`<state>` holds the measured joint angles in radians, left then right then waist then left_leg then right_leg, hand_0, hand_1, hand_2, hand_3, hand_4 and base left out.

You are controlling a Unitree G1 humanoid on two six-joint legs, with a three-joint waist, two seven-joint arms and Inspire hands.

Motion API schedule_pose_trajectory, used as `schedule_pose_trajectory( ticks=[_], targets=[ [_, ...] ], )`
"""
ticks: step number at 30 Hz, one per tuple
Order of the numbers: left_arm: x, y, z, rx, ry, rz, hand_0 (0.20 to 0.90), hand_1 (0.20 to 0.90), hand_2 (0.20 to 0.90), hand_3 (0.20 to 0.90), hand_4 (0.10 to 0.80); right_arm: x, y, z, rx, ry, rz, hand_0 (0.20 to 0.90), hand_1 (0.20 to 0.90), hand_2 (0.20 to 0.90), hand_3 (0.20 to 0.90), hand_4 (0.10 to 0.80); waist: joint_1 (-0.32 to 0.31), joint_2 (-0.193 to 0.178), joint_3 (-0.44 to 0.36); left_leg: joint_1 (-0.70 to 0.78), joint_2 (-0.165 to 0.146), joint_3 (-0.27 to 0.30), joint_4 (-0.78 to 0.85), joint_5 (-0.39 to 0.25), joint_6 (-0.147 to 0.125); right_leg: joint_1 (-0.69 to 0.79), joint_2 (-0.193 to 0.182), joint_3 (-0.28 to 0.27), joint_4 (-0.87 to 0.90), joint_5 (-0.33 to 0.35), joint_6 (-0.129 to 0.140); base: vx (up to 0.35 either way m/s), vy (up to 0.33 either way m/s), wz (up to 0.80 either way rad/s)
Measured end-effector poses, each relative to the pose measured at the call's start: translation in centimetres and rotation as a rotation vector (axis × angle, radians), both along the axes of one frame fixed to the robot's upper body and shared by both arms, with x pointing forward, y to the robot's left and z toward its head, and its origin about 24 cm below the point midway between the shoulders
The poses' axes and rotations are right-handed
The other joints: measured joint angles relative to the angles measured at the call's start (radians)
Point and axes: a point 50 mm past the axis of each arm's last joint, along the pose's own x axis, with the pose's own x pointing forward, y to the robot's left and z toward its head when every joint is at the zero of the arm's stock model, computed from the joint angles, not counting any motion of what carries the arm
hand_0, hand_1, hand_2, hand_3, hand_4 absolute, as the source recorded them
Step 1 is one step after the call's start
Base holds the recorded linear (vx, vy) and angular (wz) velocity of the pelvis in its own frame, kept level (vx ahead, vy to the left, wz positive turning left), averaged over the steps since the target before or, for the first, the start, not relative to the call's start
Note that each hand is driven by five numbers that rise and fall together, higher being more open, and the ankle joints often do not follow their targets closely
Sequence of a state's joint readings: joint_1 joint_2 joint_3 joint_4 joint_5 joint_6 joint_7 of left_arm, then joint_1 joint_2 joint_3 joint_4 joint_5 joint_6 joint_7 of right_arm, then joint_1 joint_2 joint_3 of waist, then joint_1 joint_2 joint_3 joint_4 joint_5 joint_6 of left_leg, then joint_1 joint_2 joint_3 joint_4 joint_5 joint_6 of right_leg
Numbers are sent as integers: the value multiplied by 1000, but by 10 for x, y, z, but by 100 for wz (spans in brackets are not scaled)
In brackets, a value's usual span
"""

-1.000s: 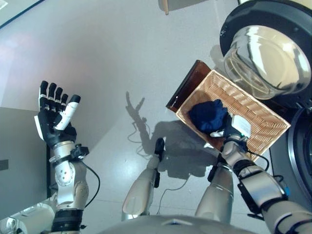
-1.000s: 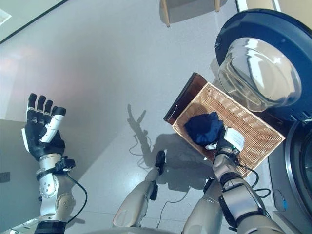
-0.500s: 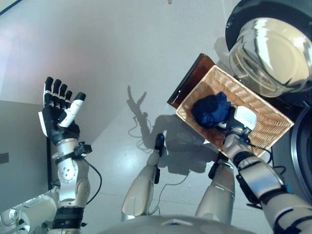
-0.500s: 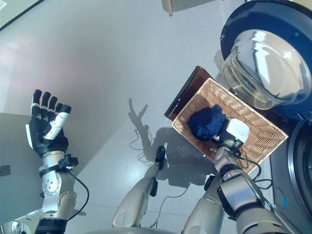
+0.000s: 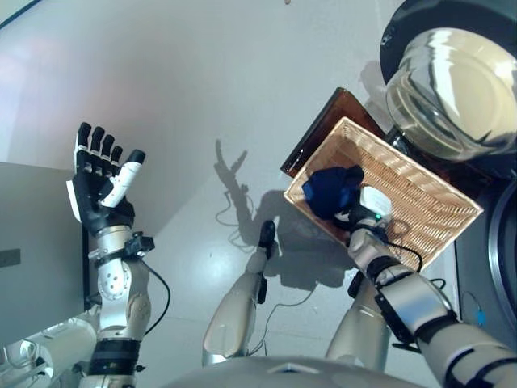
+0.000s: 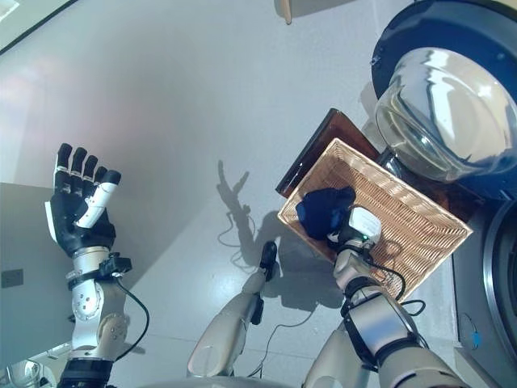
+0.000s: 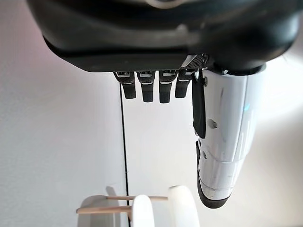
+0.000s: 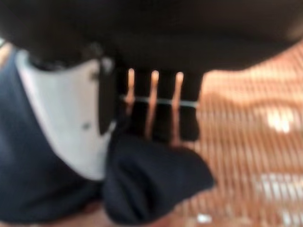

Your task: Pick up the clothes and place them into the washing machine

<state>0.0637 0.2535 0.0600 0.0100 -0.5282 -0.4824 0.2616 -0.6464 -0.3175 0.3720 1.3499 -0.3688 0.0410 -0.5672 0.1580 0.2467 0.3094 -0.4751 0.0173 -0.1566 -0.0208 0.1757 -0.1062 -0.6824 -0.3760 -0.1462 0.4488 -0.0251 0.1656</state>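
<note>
1. Reaching into the wicker basket (image 5: 428, 212) w/ its right hand (image 5: 365, 212), the robot grips a bundle of dark blue clothes (image 5: 328, 191); in the right wrist view the thumb and fingers (image 8: 163, 113) curl onto the cloth (image 8: 151, 182), so the hand is closed around it.
2. Clothes sit at the basket's near-left corner, lying inside the rim there, w/ the woven floor of the basket bare to the right of them.
3. Left hand (image 5: 98, 184) is held up on the robot's left side, well apart from the basket, palm showing, fingers straight and spread, holding nothing; the left wrist view shows the same: straight fingers (image 7: 147, 87) and the white-covered thumb beside them over bare floor.
4. Grey panel (image 5: 36, 250) lies by the left arm at the view's left edge.
5. Basket rests tilted on a dark brown board (image 5: 319, 133) that sticks out at its far-left side.
6. Just beyond the basket is the washing machine door (image 5: 452, 81), swung open, dark ring around a domed glass window that catches bright reflections.
7. Dark curve of the washing machine's front (image 5: 502, 259) shows at the right edge, beside the basket.
</note>
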Motion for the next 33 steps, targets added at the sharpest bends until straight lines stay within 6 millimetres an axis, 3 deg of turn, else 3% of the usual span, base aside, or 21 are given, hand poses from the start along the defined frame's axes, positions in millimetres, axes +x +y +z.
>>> schedule_pose_trajectory(
  ticks=[6, 12, 17, 26, 33],
  targets=[
    [-1, 2, 0, 2, 1, 5, 900, 900, 900, 900, 800, -4, -23, 7, 5, -41, -72, 200, 200, 200, 200, 300, -10, 2, 0, 18, 0, 17, 0, -8, 6, 10, 3, 17, -6, -1, 10, 31, -8, -12],
    [-7, 6, -5, 2, 22, 26, 900, 900, 900, 900, 800, -11, -45, 20, 161, -249, -215, 200, 200, 200, 200, 300, -42, 1, 1, 35, -1, 44, -4, -13, 12, 22, 11, 37, -36, 24, 17, 37, -3, -13],
    [-9, 6, -8, 0, 33, 28, 900, 900, 900, 900, 800, -28, -65, 28, 483, -542, -441, 200, 200, 200, 200, 300, -63, 1, 2, 85, -5, 76, -23, -22, 26, 62, 10, 59, -83, 37, 29, 46, 25, -18],
    [-13, 6, -14, -33, 48, 16, 900, 900, 900, 900, 800, -57, -74, 16, 842, -789, -628, 200, 200, 200, 200, 300, -111, 9, 4, 100, -13, 124, -36, -32, 40, 64, 17, 102, -141, 75, 42, -2, 6, -14],
    [-15, 2, -24, -87, 68, 12, 900, 900, 900, 900, 800, -78, -77, 7, 1102, -1018, -775, 200, 200, 200, 200, 300, -144, 37, 9, 105, -14, 150, -41, -36, 45, 63, 19, 117, -169, 91, 50, 3, 22, -11]
  ],
)
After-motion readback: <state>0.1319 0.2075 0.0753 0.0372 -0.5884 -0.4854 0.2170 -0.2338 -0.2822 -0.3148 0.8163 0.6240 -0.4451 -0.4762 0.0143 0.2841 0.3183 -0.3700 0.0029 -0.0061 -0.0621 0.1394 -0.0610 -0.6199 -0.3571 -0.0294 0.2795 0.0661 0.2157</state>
